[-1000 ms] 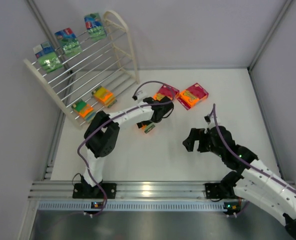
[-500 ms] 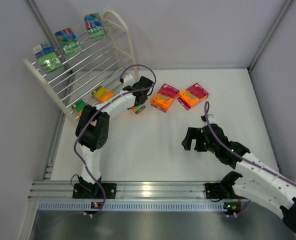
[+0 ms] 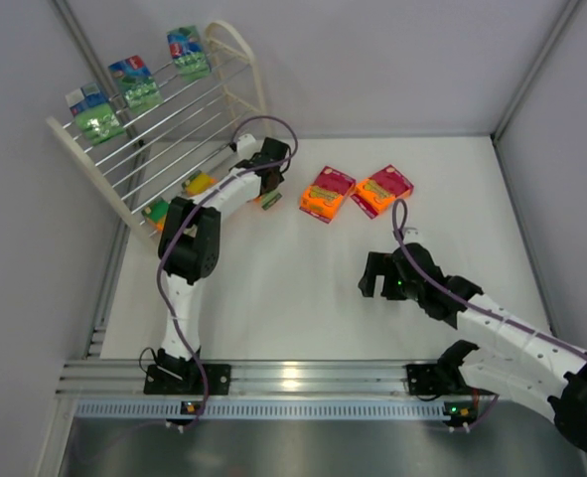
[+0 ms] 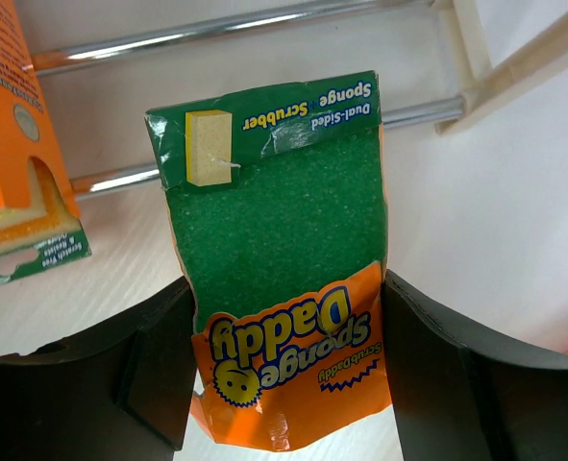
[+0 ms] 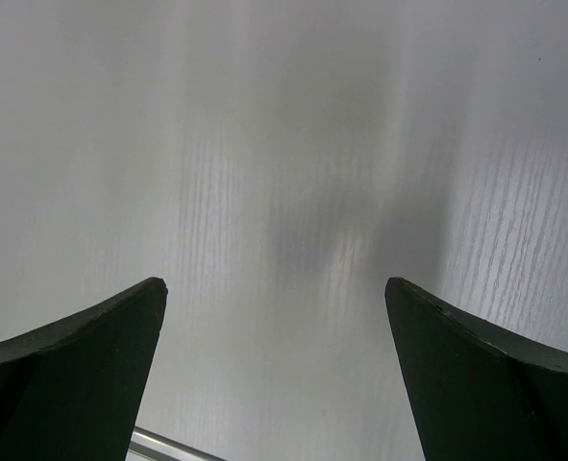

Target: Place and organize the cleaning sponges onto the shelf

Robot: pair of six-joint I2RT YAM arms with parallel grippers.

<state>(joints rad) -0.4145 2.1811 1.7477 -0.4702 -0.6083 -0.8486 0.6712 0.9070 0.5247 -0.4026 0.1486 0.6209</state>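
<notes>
The left arm (image 3: pixel 223 199) has swung from the middle of the desk toward the far-left corner, taking the sponge pack (image 4: pixel 284 259) with it. A second ago the pack hung over open desk; now it hangs just in front of the lowest tier of the shelf (image 3: pixel 94 173). The right arm (image 3: pixel 492 323) has shifted slightly down. No other pack has moved.

The left fingers (image 4: pixel 154 375) are closed on the sponge pack, one on each long side, gripping its orange-labelled end. Its green scrubber face is toward the wrist camera and its green-labelled end points at the rods (image 4: pixel 216 29). That end overlaps a rod in the wrist view; contact cannot be told.

The right fingers (image 5: pixel 72 370) are spread wide and hold nothing. They hang over bare desk (image 5: pixel 293 144) right of centre, well apart from every pack.

The shelf stands in the far-left corner. Its top tier carries three green packs (image 3: pixel 136 84) in a row. Its lowest tier carries two orange packs (image 3: pixel 202 184), partly hidden by the left arm. One of them shows just beside the held pack in the left wrist view.

On the desk, two orange packs with magenta labels (image 3: pixel 327 193) lie side by side near the far edge. They are about midway along it, just right of the left fingers.
</notes>
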